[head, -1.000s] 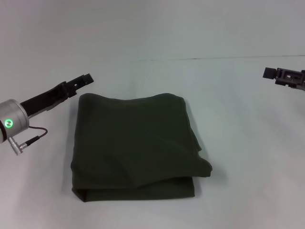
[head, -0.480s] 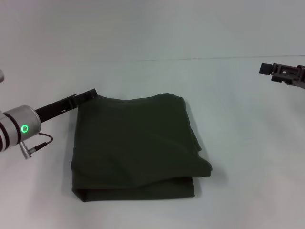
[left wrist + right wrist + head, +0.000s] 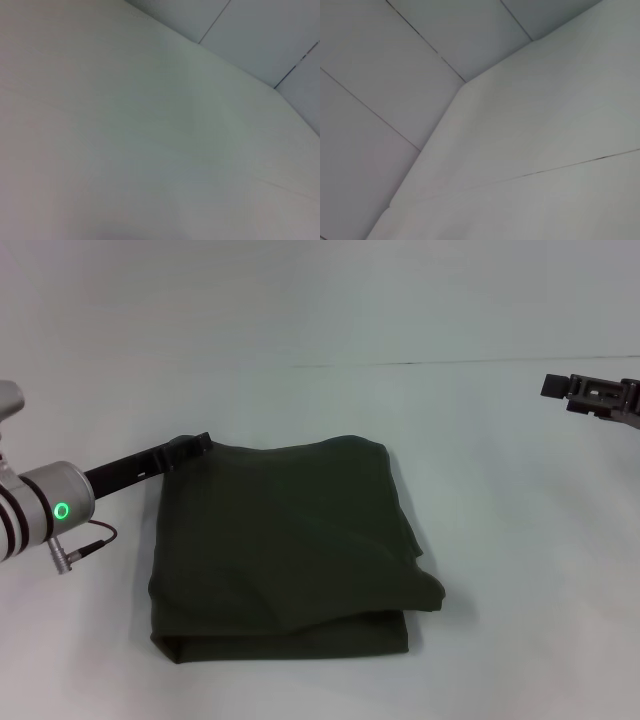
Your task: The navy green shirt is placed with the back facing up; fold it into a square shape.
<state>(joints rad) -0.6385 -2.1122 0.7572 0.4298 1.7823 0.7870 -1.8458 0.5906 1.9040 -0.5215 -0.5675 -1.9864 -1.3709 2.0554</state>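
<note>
Shirt (image 3: 285, 545) lies folded roughly square; left gripper (image 3: 196, 443), opening indiscernible, should clear its far corner without dragging cloth; right gripper (image 3: 560, 386), likewise indiscernible, parked apart.

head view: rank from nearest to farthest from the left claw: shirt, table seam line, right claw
1. The navy green shirt, its far left corner right at the left claw.
2. The table seam line, farther back, toward the right.
3. The right claw, far right.
</note>
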